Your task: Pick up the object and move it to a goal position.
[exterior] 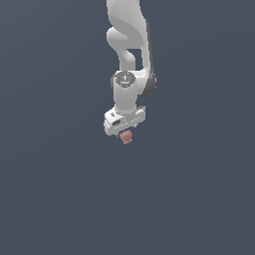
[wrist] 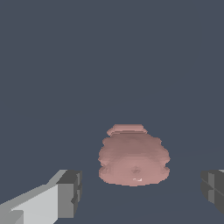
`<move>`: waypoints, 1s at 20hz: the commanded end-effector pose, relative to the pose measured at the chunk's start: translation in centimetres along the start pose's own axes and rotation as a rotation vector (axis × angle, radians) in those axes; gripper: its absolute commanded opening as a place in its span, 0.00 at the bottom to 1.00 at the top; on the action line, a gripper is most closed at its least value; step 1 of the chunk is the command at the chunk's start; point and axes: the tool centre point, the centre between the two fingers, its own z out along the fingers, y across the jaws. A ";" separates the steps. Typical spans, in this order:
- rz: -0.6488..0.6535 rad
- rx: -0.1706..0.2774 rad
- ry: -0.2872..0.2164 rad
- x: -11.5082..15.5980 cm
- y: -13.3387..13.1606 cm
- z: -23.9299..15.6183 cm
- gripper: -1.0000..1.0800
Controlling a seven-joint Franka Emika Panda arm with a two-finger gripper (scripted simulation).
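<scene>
One pinkish-red ridged object (wrist: 134, 159) sits between the spread-wide fingers (wrist: 70, 194) of the single white claw (exterior: 126, 134), touching neither pad, with bare dark surface (exterior: 60, 189) all around it.

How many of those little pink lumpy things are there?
1. The pink object sits just beneath the robot's white hand; the wrist view shows it between the two open fingers. No others are visible.

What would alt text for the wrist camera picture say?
A lumpy pinkish-red object with ridged layers sits on a plain dark grey-blue surface, between the gripper's two dark fingertips, which stand apart without touching it.
</scene>
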 end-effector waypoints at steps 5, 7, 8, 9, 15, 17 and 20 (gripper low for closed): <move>-0.002 0.000 0.000 -0.1 -0.1 1.8 0.96; -0.003 0.000 0.000 -0.1 -0.1 2.8 0.96; -0.003 0.000 0.000 -0.1 -0.1 3.3 0.96; -0.004 0.000 0.000 -0.1 -0.1 3.7 0.96; -0.004 0.000 0.000 -0.1 0.0 4.9 0.96; -0.004 0.000 0.000 -0.1 0.0 4.9 0.00; -0.004 0.000 0.000 -0.1 0.0 4.9 0.00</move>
